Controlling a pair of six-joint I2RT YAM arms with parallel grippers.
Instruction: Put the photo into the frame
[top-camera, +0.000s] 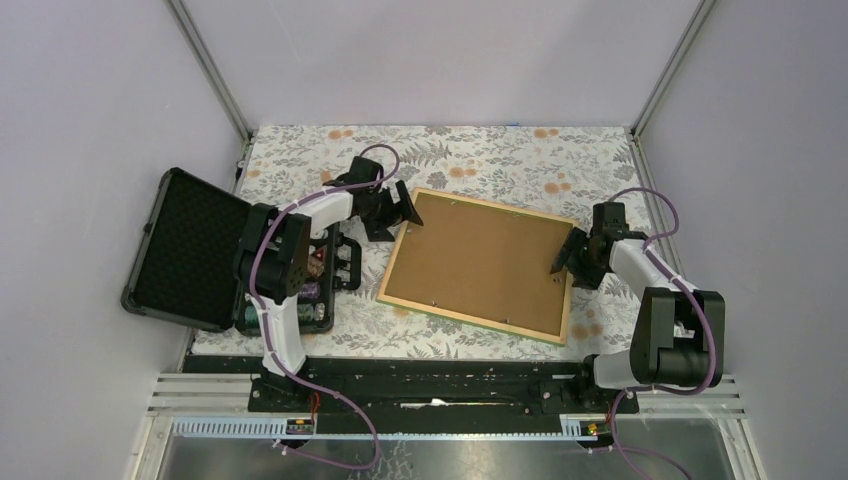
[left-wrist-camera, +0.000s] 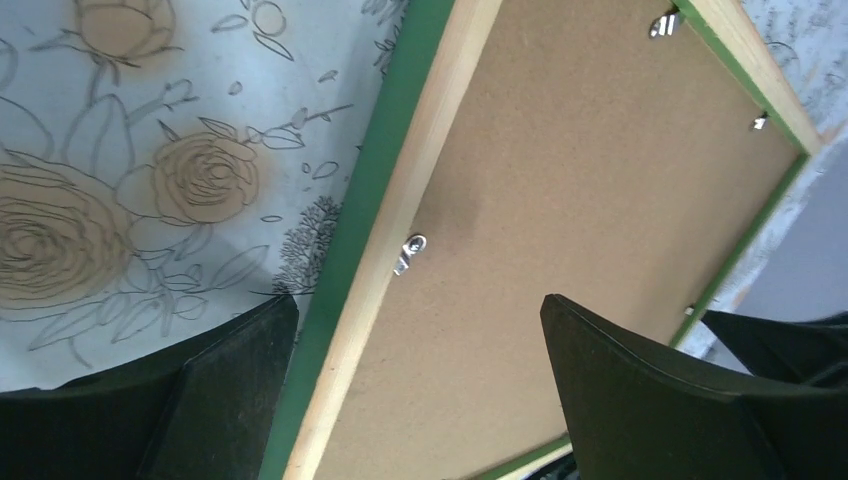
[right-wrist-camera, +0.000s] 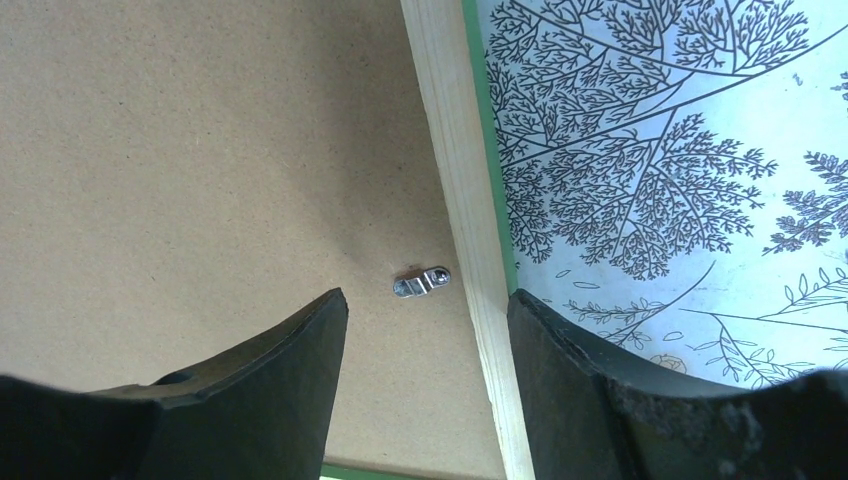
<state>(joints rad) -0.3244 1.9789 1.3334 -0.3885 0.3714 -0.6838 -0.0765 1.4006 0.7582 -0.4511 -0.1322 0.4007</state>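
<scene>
The frame (top-camera: 470, 319) lies face down on the floral cloth, light wood back up, green edge showing. The plain brown backing board (top-camera: 480, 262) fills it, its small metal tabs (left-wrist-camera: 410, 250) turned clear of the rails. The photo is hidden. My left gripper (top-camera: 405, 210) is open and empty, straddling the frame's left rail (left-wrist-camera: 400, 200) near its far corner, one finger over the cloth and one over the board. My right gripper (top-camera: 563, 262) is open and empty, straddling the frame's right rail (right-wrist-camera: 455, 150), with a metal tab (right-wrist-camera: 420, 282) between its fingers.
An open black case (top-camera: 190, 250) of mixed colourful items sits at the table's left edge, close beside the left arm. The floral cloth (top-camera: 500, 155) covers the table. Walls and metal posts close in the back and sides.
</scene>
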